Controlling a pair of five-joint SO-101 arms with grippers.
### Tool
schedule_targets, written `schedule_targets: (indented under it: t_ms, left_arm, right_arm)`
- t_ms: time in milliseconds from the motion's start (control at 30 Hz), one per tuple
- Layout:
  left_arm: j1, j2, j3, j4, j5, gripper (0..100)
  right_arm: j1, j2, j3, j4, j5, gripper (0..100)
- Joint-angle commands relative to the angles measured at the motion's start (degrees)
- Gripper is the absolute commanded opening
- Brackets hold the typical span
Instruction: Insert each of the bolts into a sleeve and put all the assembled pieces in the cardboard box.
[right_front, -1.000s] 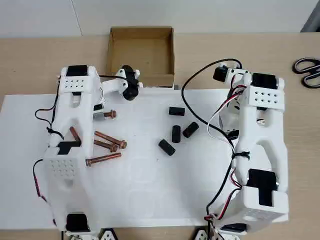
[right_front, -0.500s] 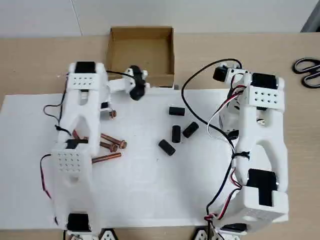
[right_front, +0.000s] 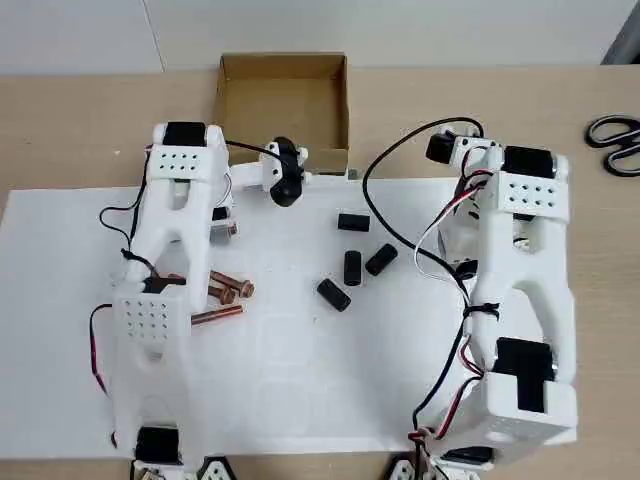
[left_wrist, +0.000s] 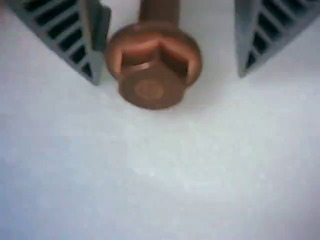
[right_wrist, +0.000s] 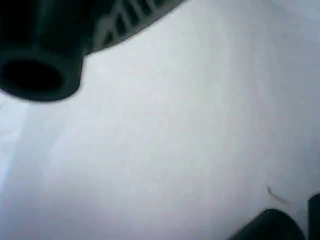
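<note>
A copper bolt (left_wrist: 152, 65) lies on the white sheet with its hex head toward the camera, between the fingers of my open left gripper (left_wrist: 168, 75). One finger (left_wrist: 75, 40) touches the head and the other (left_wrist: 270, 35) stands apart. From above, that gripper (right_front: 222, 224) sits below the cardboard box (right_front: 285, 110), with more bolts (right_front: 228, 290) beside the left arm. A black sleeve (right_wrist: 40, 65) sits against my right gripper's ribbed finger (right_wrist: 130, 17), hollow end showing. Several loose sleeves (right_front: 352, 267) lie mid-sheet. The right arm (right_front: 520, 250) hides its own gripper in the high view.
Scissors (right_front: 615, 140) lie on the wooden table at the far right. A black cable (right_front: 375, 205) loops from the right arm over the sheet near the sleeves. Another sleeve (right_wrist: 270, 225) lies close under the right wrist.
The left arm has swung to the right, bringing its gripper over the bolt near the box. The right arm has not moved.
</note>
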Motion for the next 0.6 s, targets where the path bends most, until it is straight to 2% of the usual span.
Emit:
schedule_targets:
  t_ms: [0,200,333,500,567]
  left_arm:
    - [-0.18,1.32,-1.27,0.35,-0.35,12]
    - [-0.35,1.32,-1.27,0.35,-0.35,7]
    - [-0.44,1.23,-1.36,0.35,-0.35,0]
    - [-0.53,1.23,-5.93,3.34,0.09,1]
    - [-0.53,1.23,-9.8,3.6,2.64,1]
  right_arm:
    - [0.31,-3.21,-0.26,-0.04,-0.7,0.8]
    - [0.31,-3.21,-0.26,-0.04,-0.7,0.8]
    - [0.22,-3.21,-0.26,-0.04,-0.7,0.8]
    - [0.22,-3.3,-0.35,-0.04,-0.7,0.8]
    - [0.22,-3.38,-0.35,0.04,-0.7,0.8]
